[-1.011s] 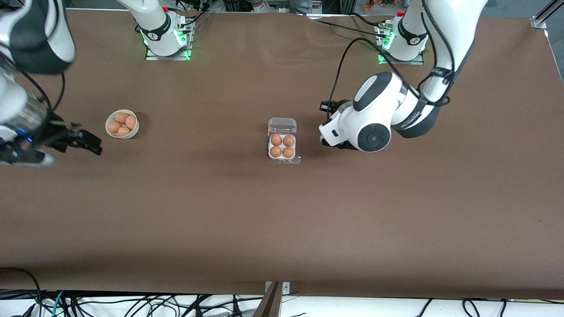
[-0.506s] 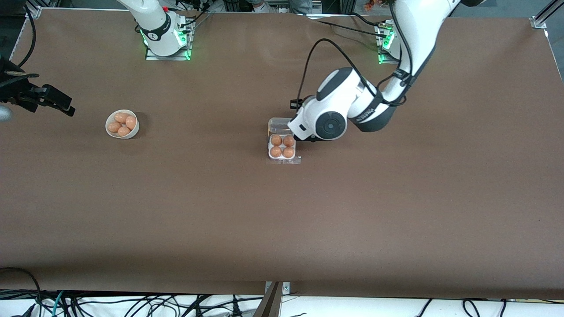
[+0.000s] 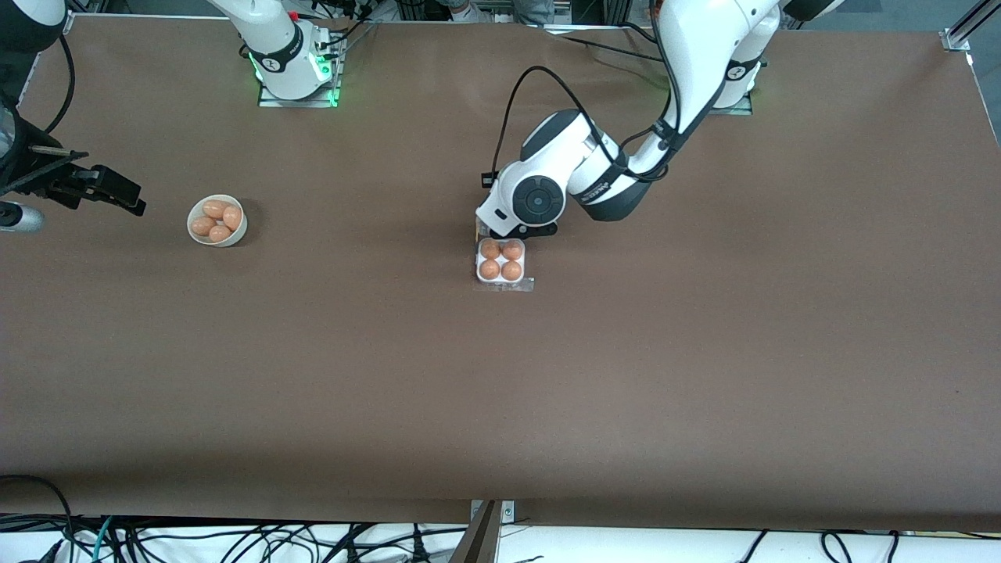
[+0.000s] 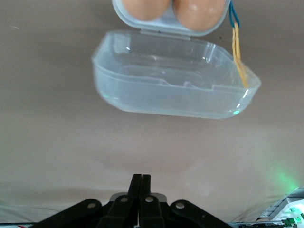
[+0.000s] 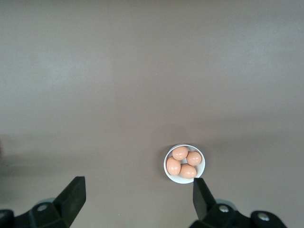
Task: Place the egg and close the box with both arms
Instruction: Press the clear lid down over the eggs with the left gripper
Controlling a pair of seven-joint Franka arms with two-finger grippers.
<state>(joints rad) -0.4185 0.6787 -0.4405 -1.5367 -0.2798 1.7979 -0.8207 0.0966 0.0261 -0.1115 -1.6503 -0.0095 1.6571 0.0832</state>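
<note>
The box [image 3: 478, 270] sits mid-table with an egg [image 3: 490, 249] in each of its four cells. My left gripper [image 4: 141, 183] is shut and empty, low over the table just off the open clear lid [image 4: 171, 90], on the side away from the egg cells. In the front view the left hand [image 3: 522, 211] covers the lid. Two of the boxed eggs [image 4: 197, 12] show past the lid's hinge. My right gripper [image 3: 123, 193] is open and empty, up in the air at the right arm's end of the table; in its wrist view [image 5: 137, 195] it looks down on the table and the bowl of eggs.
A round white bowl [image 3: 235, 238] holding several loose eggs stands toward the right arm's end of the table and also shows in the right wrist view [image 5: 176, 180]. A yellow and blue string [image 4: 236, 47] hangs at one corner of the box.
My left arm has swung in from beside the box until its hand is over the lid. My right arm has pulled back from near the bowl toward its end of the table.
</note>
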